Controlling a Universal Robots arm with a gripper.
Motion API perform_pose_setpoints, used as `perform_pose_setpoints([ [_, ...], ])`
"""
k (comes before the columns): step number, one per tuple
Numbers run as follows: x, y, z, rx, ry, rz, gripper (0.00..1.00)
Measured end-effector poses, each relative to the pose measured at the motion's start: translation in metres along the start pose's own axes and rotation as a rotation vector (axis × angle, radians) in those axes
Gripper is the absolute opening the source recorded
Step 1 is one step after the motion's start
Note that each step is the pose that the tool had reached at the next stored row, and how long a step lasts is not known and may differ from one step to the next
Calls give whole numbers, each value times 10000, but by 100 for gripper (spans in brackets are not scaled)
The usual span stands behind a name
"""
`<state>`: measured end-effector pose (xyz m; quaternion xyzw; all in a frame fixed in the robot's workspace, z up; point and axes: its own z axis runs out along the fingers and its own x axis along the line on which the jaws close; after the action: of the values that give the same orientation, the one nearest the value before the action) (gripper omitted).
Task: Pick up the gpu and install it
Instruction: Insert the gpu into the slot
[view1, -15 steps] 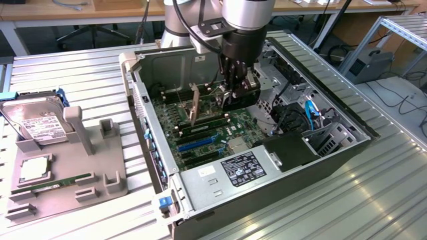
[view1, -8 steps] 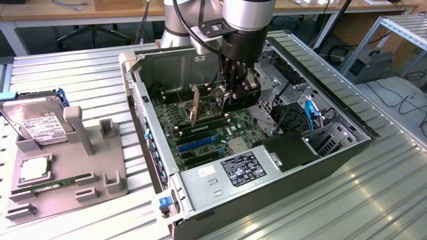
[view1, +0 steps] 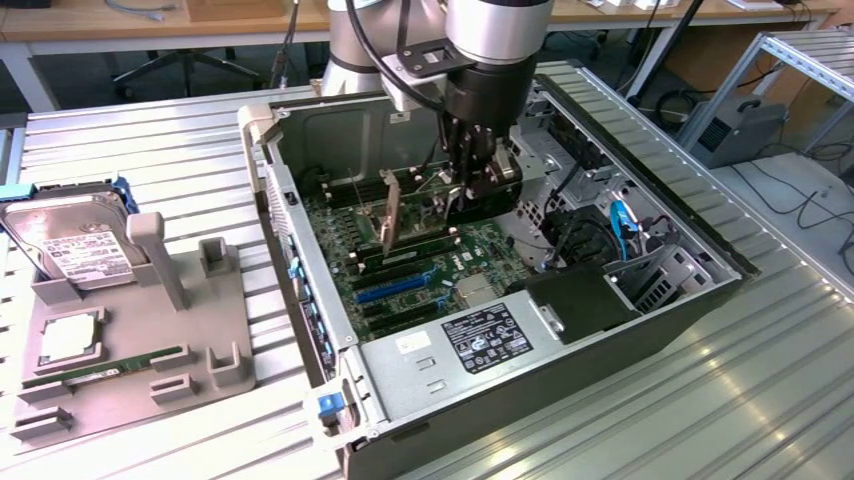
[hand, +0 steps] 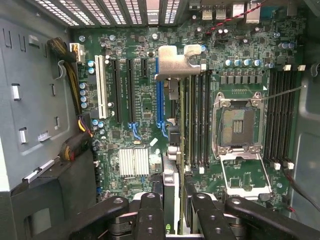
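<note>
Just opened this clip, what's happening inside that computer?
A robot arm's pincer is down inside the open computer case, gripping the gpu on edge above the motherboard, its silver bracket toward the rear slots. Whether the card is seated in a slot can't be told. The hard drive and memory stick sit on the grey holder outside the case.
</note>
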<state>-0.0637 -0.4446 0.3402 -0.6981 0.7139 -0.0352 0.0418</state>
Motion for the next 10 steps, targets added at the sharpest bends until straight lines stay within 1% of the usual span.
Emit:
perform_pose_setpoints([
  [10,23,0,6,0,0,0,27],
])
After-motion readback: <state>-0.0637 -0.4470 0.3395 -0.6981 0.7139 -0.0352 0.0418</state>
